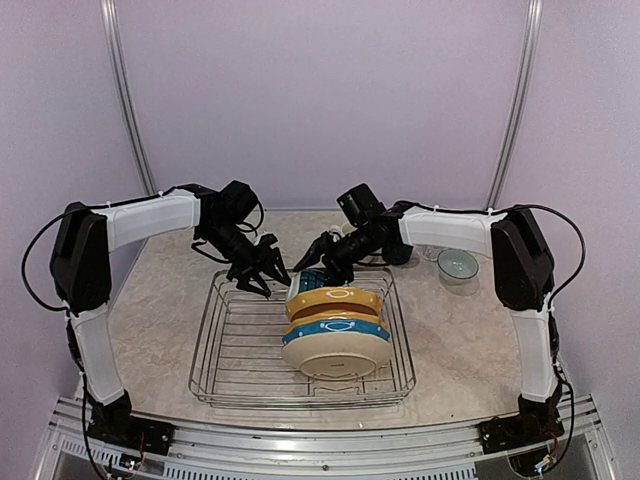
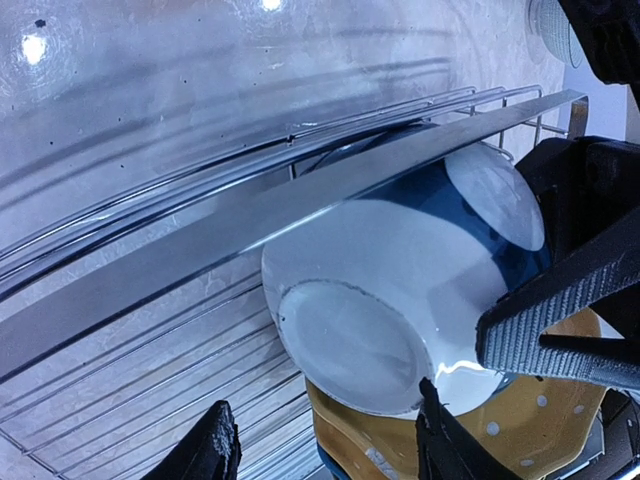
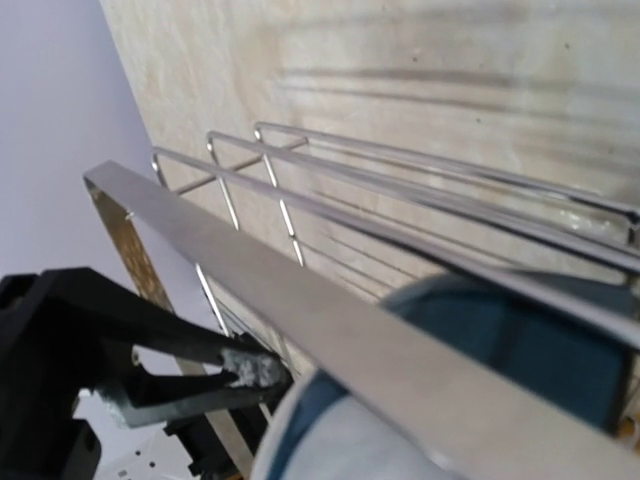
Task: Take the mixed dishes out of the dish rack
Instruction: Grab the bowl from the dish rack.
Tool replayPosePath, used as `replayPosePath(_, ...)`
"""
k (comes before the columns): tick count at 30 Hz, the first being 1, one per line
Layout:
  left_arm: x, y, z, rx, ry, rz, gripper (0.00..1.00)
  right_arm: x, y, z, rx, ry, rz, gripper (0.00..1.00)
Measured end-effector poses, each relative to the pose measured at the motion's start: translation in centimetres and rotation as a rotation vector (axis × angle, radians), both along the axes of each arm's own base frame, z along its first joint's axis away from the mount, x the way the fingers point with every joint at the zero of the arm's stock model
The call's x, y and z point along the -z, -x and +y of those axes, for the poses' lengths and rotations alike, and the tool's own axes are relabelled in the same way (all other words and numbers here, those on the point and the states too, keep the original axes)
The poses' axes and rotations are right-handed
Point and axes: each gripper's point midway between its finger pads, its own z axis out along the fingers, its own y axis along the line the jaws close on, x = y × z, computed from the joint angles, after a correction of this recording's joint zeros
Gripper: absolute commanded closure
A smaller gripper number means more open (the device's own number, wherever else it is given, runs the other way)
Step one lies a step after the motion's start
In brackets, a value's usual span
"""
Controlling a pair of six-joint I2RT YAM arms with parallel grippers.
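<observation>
Tabletop [image 1: 150, 310]: beige, marbled, lying beneath the left hand [image 1: 262, 282] and the right hand [image 1: 318, 262]. Lilac wall [image 1: 320, 90] behind both. One metal pole [image 1: 128, 100] stands beyond the left hand. Aluminium rail [image 1: 320, 440] runs nearest the viewer.

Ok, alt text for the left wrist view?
A teal-and-white bowl lies on its side, base to camera, partly behind the rack rim, a finger of the right gripper against it. A yellow plate sits below; the left gripper is open.
</observation>
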Motion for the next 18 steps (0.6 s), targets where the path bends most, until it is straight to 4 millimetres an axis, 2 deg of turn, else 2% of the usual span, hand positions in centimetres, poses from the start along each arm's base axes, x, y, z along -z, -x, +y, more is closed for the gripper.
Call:
replayPosePath(3, 0.02, 0.01, 0.00, 0.001, 0.000, 0.002, 0.42, 0.14, 0.11, 0.00, 0.003, -0.006, 0.011, 0.69)
replayPosePath(8, 0.03, 0.02, -0.15, 0.005, 0.003, 0.005, 0.42, -0.13, 0.40, 0.66, -0.002, -0.053, 0.029, 0.76)
replayPosePath(14, 0.05, -0.01, -0.10, 0.005, -0.001, 0.002, 0.42, -0.23, 0.42, 0.77, 0.015, -0.100, 0.051, 0.90)
replayPosePath(18, 0.08, -0.09, 0.06, 0.001, -0.009, -0.001, 0.42, -0.36, 0.33, 0.93, 0.026, -0.119, 0.066, 0.96)
